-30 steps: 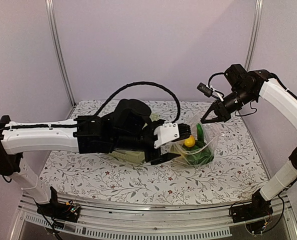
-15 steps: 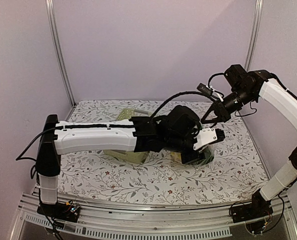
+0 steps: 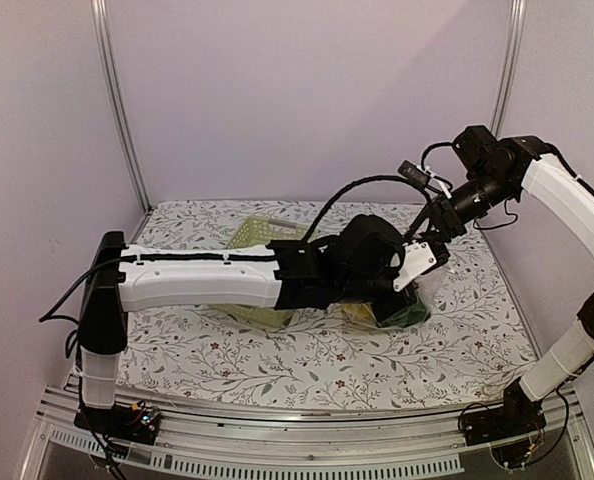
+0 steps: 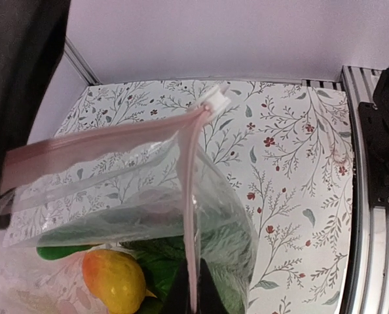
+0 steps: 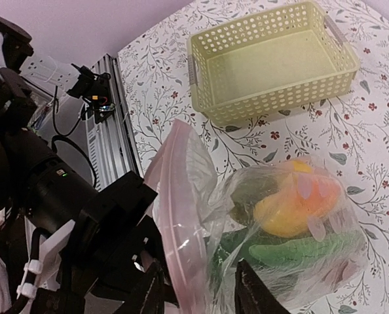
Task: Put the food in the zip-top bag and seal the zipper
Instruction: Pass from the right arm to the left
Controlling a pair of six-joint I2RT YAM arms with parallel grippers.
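Loading looks done: a yellow-orange pepper (image 4: 116, 281) and green pieces lie inside the bag (image 5: 283, 229), which stands right of centre on the table (image 3: 277, 370). No food shows in the basket (image 5: 273, 101) to its left. The left gripper (image 4: 189, 297) is pressed together on the zipper (image 4: 103, 140), pinching one half of the pink strip. The right gripper (image 5: 198, 294) has its jaws spread, with the strip passing between them unpinched. The two halves of the strip part from the white end tab (image 4: 215, 99), so the mouth is open. Sealing is not yet done.
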